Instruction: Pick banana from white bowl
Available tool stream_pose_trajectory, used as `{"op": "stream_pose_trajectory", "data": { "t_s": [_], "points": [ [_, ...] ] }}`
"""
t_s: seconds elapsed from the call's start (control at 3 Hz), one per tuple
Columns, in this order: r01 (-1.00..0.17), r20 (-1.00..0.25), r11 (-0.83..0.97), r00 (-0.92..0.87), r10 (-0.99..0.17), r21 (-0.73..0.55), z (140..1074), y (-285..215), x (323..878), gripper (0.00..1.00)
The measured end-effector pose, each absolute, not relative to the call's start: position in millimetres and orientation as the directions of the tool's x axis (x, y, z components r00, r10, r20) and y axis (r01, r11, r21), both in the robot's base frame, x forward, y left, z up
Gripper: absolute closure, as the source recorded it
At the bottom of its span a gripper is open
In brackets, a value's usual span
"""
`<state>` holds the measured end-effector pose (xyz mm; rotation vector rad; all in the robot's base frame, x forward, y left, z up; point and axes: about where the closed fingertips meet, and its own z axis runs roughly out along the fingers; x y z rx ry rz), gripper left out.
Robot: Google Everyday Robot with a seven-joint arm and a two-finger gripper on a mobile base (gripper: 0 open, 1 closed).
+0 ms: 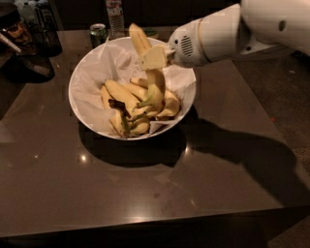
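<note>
The white bowl (76, 109) stands at the back middle of the dark table, lined with crumpled white paper. Several yellow bananas (127, 104) lie in it. My gripper (154, 58) hangs over the bowl's right half, reaching in from the right, and is shut on the banana (156, 86). The banana is long and held nearly upright: its yellow end sticks up above the fingers, and its green stem end hangs down just over the pile. Whether the stem end still touches the pile I cannot tell.
A green drink can (98, 33) and a clear water bottle (114, 14) stand just behind the bowl. Dark objects (26, 41) crowd the table's back left corner. The table's front edge (145, 224) runs along the bottom, with floor to the right.
</note>
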<state>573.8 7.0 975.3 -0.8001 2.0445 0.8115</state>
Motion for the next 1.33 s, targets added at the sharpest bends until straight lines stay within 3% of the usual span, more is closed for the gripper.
{"op": "stream_pose_trajectory", "data": {
  "t_s": [0.67, 1.0, 1.33],
  "points": [
    [-0.892, -0.968, 0.406, -0.244, -0.064, 0.198, 1086, -23, 534, 1.0],
    [-0.96, -0.989, 0.264, -0.12, -0.09, 0.092, 1102, -16, 507, 1.0],
    [-0.993, -0.981, 0.088, -0.089, -0.171, 0.075, 1090, 5, 485, 1.0]
  ]
}}
